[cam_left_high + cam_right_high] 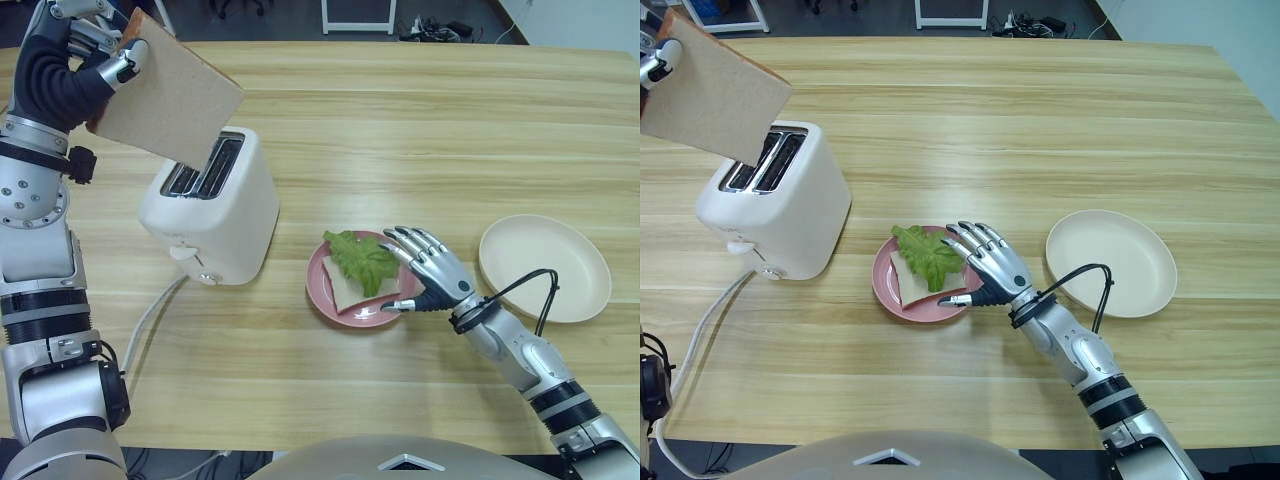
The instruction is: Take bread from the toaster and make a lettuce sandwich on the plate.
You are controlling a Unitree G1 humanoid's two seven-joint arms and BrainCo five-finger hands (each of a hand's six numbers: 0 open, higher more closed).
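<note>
The plate (pixel 313 280) has bottom slice (pixel 350 293) and lettuce (pixel 360 260); top slice (pixel 170 100) waits in the gripping left hand (pixel 85 60), far left of it; right hand (pixel 435 268) beside it, spread, empty.

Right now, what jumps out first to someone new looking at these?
The left hand holds a large bread slice tilted over the white toaster at the table's left. At centre, a pink plate carries a bottom slice topped with lettuce, with the right hand spread open at its right edge. A cream plate sits further right.
</note>
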